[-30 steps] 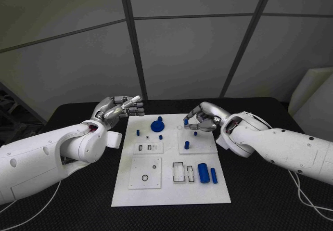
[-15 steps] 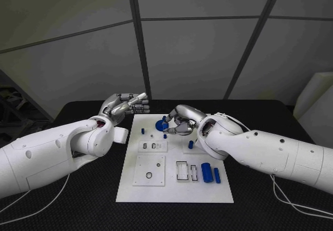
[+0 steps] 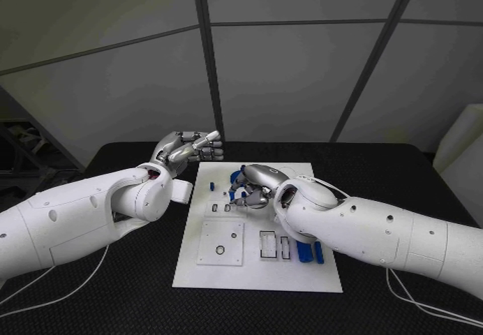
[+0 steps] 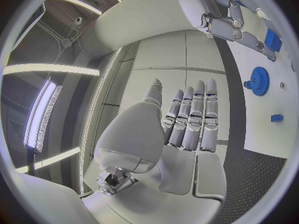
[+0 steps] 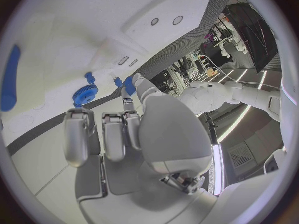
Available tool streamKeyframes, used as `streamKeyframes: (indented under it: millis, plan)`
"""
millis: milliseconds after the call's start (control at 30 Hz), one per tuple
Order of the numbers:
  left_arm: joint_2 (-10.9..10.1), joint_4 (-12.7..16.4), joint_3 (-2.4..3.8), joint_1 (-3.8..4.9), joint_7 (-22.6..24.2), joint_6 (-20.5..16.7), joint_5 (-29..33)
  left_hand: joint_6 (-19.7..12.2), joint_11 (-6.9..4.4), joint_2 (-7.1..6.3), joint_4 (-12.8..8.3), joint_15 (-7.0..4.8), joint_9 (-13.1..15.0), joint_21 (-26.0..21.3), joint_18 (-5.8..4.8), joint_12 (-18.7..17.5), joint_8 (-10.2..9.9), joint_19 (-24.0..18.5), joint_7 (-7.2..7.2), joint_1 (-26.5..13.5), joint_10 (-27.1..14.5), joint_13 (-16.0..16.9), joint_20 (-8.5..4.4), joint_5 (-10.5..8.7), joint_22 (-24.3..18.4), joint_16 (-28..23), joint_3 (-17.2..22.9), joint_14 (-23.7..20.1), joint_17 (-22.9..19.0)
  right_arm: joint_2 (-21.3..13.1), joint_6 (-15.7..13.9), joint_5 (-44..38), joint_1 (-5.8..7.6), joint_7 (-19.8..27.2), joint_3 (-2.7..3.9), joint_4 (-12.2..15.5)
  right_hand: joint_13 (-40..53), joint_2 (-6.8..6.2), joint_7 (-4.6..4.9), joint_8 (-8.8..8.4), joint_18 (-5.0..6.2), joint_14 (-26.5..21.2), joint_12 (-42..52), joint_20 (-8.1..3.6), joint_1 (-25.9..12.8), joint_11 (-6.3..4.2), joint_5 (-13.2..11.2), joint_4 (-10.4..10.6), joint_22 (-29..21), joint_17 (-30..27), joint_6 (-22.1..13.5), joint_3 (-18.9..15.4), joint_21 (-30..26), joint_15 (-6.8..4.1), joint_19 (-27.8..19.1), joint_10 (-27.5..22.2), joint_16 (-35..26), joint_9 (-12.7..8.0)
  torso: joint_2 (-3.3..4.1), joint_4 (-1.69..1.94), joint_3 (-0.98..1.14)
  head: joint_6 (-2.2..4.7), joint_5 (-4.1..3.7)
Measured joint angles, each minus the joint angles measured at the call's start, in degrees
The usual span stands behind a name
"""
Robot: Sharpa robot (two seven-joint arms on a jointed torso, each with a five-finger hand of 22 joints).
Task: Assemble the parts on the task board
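The white task board lies in the middle of the black table. My right hand hovers over its far end and pinches a small blue part at its fingertips. Just beside it is the blue gear, partly hidden by that hand in the head view. The left wrist view shows the same right hand holding the blue part above the gear. My left hand is raised off the board's far left corner, its fingers straight and holding nothing.
Two blue cylinders lie side by side at the board's near right. A small blue peg stands near the left edge, and a near-left plate has round holes outlined in black. Black table surrounds the board.
My right hand has moved left across the far end of the board to the gear, still with the small blue part. My left hand stays raised at the far left corner.
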Motion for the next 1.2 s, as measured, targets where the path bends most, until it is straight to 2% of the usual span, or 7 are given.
streamKeyframes:
  millis: [233,267,500,700,733,1200]
  plan:
    - [0.1,-0.1,0.0,0.0,-0.1,0.0,0.0,0.0,0.0,0.0,0.0,0.0,0.0,0.0,0.0,0.0,0.0,0.0,0.0,0.0,0.0,0.0,0.0,0.0,0.0,0.0,0.0,0.0,0.0,0.8,0.2,-1.9,-0.58,-0.9,-0.14,-0.6,0.0,0.0,-0.06,-0.26,0.0,0.0,0.0,0.0,0.0,0.0,0.0,-0.1,0.0,0.0,-0.1,-0.1,0.0,0.0,0.0,0.0,0.0,0.0,0.03,0.03,0.02,-0.32,0.26]
    - [0.1,-0.1,0.0,0.0,-0.1,0.0,0.0,0.0,0.0,0.0,0.0,0.0,0.0,0.0,-0.01,0.0,0.0,0.0,0.0,0.0,0.0,0.0,0.0,0.0,0.0,0.0,0.0,0.0,0.0,0.9,0.3,-2.2,-0.67,-1.1,-0.18,-0.7,0.0,-0.31,-0.07,-0.27,0.0,0.0,0.0,0.0,-0.3,0.0,0.0,-0.1,0.0,0.0,-0.1,-0.1,0.0,0.0,0.0,0.0,0.0,0.0,0.03,0.03,0.02,-0.34,0.27]
    - [0.2,-0.2,-0.02,0.0,-0.3,0.2,0.0,0.0,0.01,0.0,0.0,0.0,0.0,0.0,-0.01,0.0,0.0,0.0,-0.03,0.0,0.0,0.0,0.0,0.0,0.0,0.0,0.0,0.0,0.0,1.4,1.2,-3.7,-1.03,-1.8,-0.92,-1.4,0.0,-0.31,-0.08,-0.48,0.0,0.0,0.0,0.0,-0.3,0.0,0.0,-0.1,0.0,0.0,-0.1,-0.1,0.0,0.0,0.0,0.0,0.0,0.5,0.01,0.03,0.03,-0.64,0.47]
    - [0.2,-0.2,-0.02,0.0,-0.4,0.3,0.0,0.0,0.2,0.0,0.0,0.0,0.0,0.0,0.0,0.0,0.0,0.0,-0.03,0.0,0.2,0.0,0.0,0.0,0.0,0.0,0.0,0.0,0.0,1.4,1.8,-4.8,-1.08,-2.3,-1.14,-1.7,0.0,-0.32,-0.09,-0.66,0.0,0.0,0.0,0.0,-0.3,0.0,0.0,-0.1,0.0,0.0,-0.1,-0.1,0.0,0.0,0.0,0.0,0.0,0.5,-0.02,0.03,0.03,-0.76,0.52]
    - [0.2,-0.2,-0.02,0.0,-0.4,0.3,0.0,0.0,0.2,0.0,0.0,0.0,0.0,0.0,-0.01,0.0,0.0,0.0,-0.03,0.0,0.2,0.0,0.0,0.0,0.0,0.0,0.0,0.0,0.0,1.4,1.9,-4.9,-1.1,-2.3,-1.15,-1.7,0.0,-0.32,-0.1,-0.7,0.0,0.0,0.0,0.0,-0.3,0.0,0.0,-0.1,0.0,0.0,-0.1,-0.1,0.0,0.0,0.0,0.0,0.0,1.3,-0.02,0.03,0.03,-0.77,0.52]
    - [0.2,-0.3,-0.03,-0.01,-0.5,0.4,0.0,0.0,0.21,-0.01,-0.2,0.0,0.0,0.0,-0.01,0.0,0.0,0.0,-0.03,0.0,0.2,0.0,0.0,0.0,0.0,-0.2,-0.2,0.0,0.0,1.8,3.3,-6.4,-1.27,-3.1,-1.1,-1.8,0.0,-0.48,-0.18,-0.97,0.0,0.0,0.0,0.0,-0.5,0.0,0.1,-0.3,0.0,0.0,-0.2,-0.2,0.0,0.0,0.0,0.0,0.0,2.1,-0.02,0.03,0.02,-0.96,0.56]
